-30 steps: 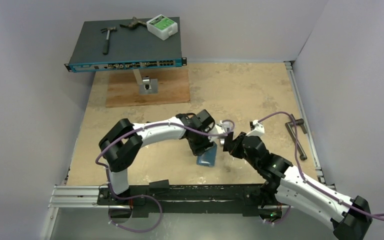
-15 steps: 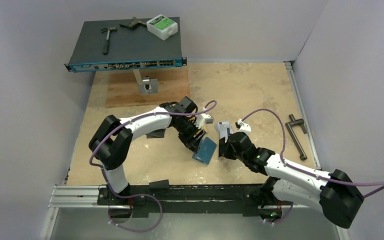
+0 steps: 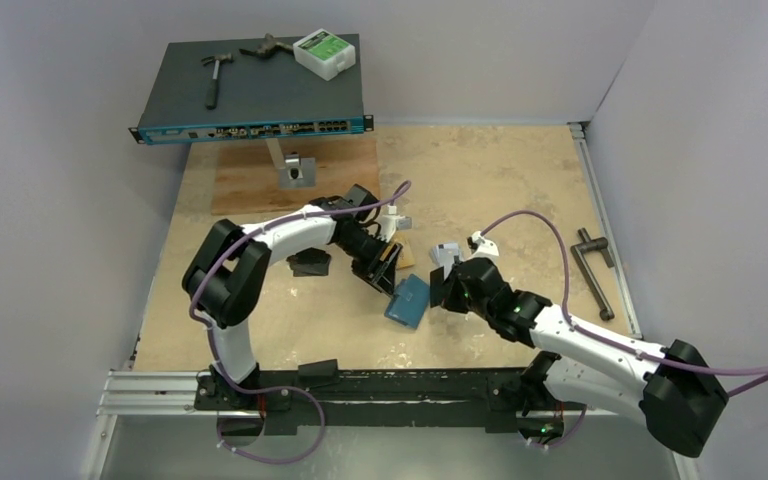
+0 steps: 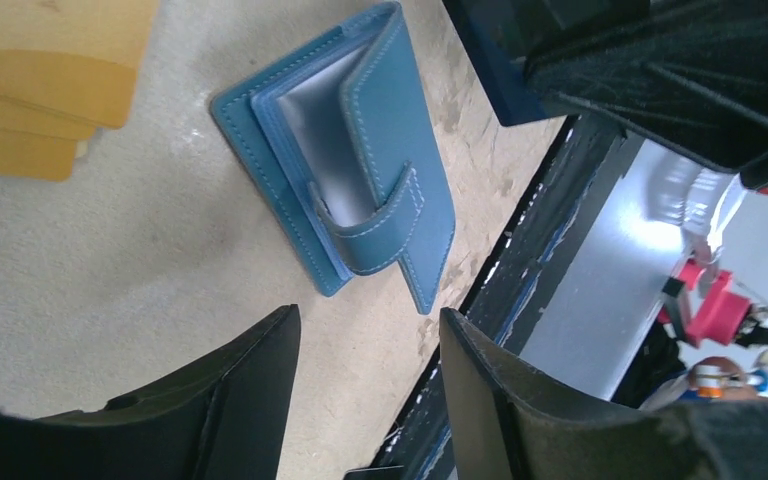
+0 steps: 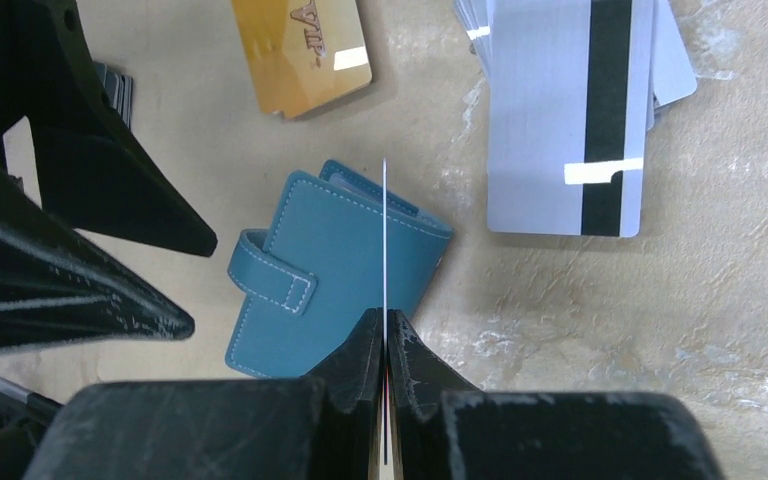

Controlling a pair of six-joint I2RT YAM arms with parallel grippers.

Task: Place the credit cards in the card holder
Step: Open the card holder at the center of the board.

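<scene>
The teal card holder (image 3: 409,300) lies on the table, its flap loose and its cover slightly ajar (image 4: 360,170). In the top view my left gripper (image 3: 388,268) is open just up-left of it; in the left wrist view the jaws (image 4: 367,330) are empty. My right gripper (image 5: 385,318) is shut on one credit card (image 5: 385,230), seen edge-on as a thin white line above the holder (image 5: 335,270). A silver stack with a dark stripe (image 5: 570,120) and an orange-gold card (image 5: 300,50) lie beyond. Orange cards (image 4: 40,80) also show in the left wrist view.
A black folded object (image 3: 310,264) lies left of my left gripper. A network switch (image 3: 250,95) carrying a hammer (image 3: 215,78) and a white box (image 3: 325,52) stands at the back over a wooden board (image 3: 295,175). A dark metal handle (image 3: 593,270) lies far right.
My left gripper has drawn back up-left, off the card holder, which now lies free. My right gripper has come down and left with its card, up against the holder's right edge.
</scene>
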